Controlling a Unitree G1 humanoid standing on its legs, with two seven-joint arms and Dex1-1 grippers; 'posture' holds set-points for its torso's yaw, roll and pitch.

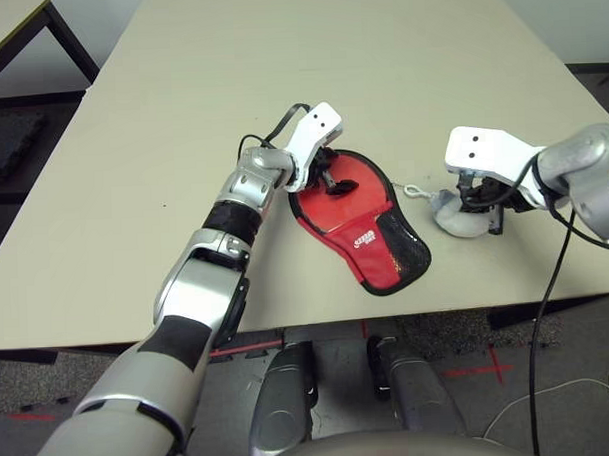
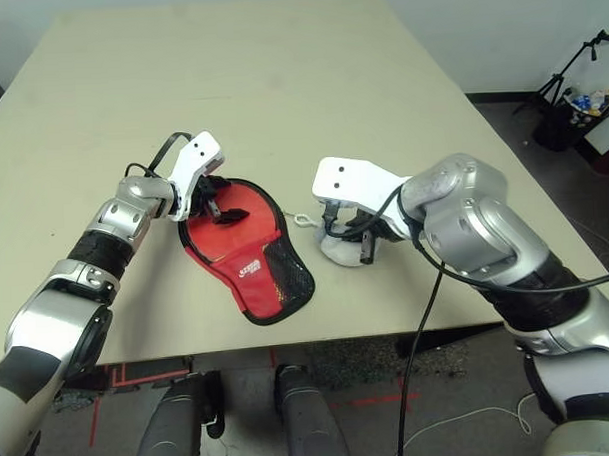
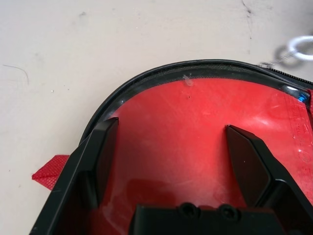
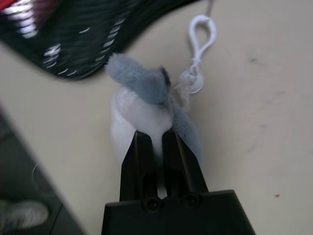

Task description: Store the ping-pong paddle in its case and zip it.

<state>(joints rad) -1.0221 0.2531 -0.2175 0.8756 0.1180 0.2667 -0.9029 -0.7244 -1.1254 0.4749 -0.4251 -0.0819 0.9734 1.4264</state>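
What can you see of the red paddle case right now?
The case lies flat near the table's front edge, rounded end away from the robot, narrower end toward it. It has glossy red panels, a fabric-like lower part with a small white logo, black trim, and a black mesh pocket. By the trim, a zipper shows, with a cord running toward the white loop. The open left gripper is over the rounded end; contact is unclear.
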